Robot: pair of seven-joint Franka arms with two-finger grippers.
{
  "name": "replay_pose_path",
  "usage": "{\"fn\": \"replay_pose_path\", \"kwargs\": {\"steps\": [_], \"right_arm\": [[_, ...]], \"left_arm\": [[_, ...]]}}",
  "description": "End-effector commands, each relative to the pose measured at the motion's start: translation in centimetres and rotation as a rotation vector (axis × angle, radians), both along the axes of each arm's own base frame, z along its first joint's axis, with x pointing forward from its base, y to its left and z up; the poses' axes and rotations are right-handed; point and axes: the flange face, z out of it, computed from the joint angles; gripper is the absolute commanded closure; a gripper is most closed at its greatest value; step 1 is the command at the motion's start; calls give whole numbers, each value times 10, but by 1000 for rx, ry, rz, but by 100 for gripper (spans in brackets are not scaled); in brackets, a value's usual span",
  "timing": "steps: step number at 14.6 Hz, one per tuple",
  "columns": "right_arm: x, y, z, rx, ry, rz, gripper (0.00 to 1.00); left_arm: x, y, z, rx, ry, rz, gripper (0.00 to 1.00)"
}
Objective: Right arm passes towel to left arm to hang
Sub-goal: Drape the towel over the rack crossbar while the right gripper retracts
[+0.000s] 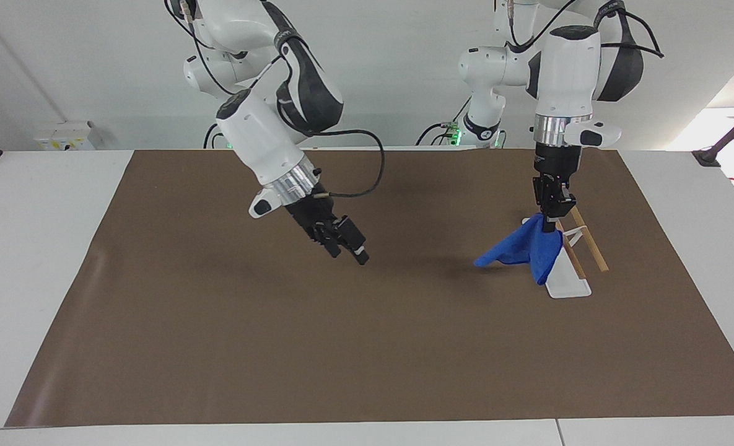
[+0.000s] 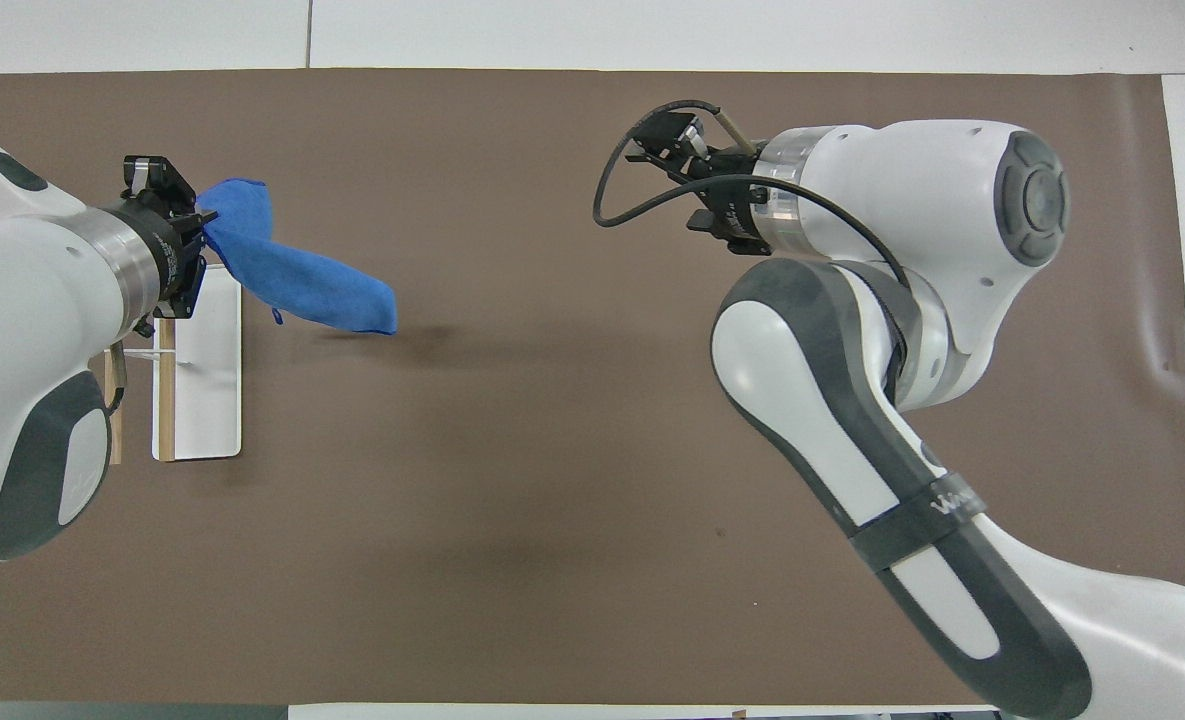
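The blue towel (image 1: 521, 251) hangs by one corner from my left gripper (image 1: 551, 226), which points down at a slant and is shut on it. The towel dangles over the end of the white rack base (image 1: 568, 282) that lies farther from the robots, its free end trailing toward the table's middle. In the overhead view the towel (image 2: 292, 280) stretches out from the left gripper (image 2: 200, 215). My right gripper (image 1: 348, 255) is open and empty over the bare mat near the table's middle, well apart from the towel. It also shows in the overhead view (image 2: 664, 180).
The rack is a white base plate (image 2: 202, 400) with two thin wooden bars (image 1: 589, 241) on a small white stand, at the left arm's end of the brown mat (image 1: 280, 347). White table margins surround the mat.
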Motion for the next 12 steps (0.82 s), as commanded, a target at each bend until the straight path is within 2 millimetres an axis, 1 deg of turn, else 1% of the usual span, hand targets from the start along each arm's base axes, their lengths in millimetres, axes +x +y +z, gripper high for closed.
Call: {"fn": "replay_pose_path", "kwargs": {"steps": [1, 3, 4, 5, 6, 7, 9, 10, 11, 12], "right_arm": [[-13, -44, -6, -151, 8, 166, 0], [-15, -76, -13, -236, 62, 259, 0], [-15, -96, -16, -290, 91, 300, 0], [-17, -115, -15, -362, 119, 357, 0], [-20, -128, -14, -428, 156, 403, 0], [-23, -146, -8, -472, 178, 416, 0], [-34, -188, 17, -495, 210, 388, 0], [-41, -197, 37, -517, 192, 417, 0], [-47, -216, 52, -537, 186, 419, 0], [-54, -229, 68, -545, 180, 411, 0]], "left_arm": [[-13, 18, -5, 60, 13, -36, 100], [-20, 34, -14, 66, 3, -34, 100], [-23, 48, -19, 72, 5, -22, 100], [-23, 62, -21, 74, 4, -3, 100], [-23, 77, -22, 81, -3, 7, 100], [-21, 95, -23, 94, -3, 15, 100], [-20, 121, -23, 122, -3, 13, 100], [-20, 129, -23, 128, -7, 15, 100], [-19, 133, -22, 128, -11, 20, 100], [-19, 138, -22, 128, -16, 28, 100]]}}
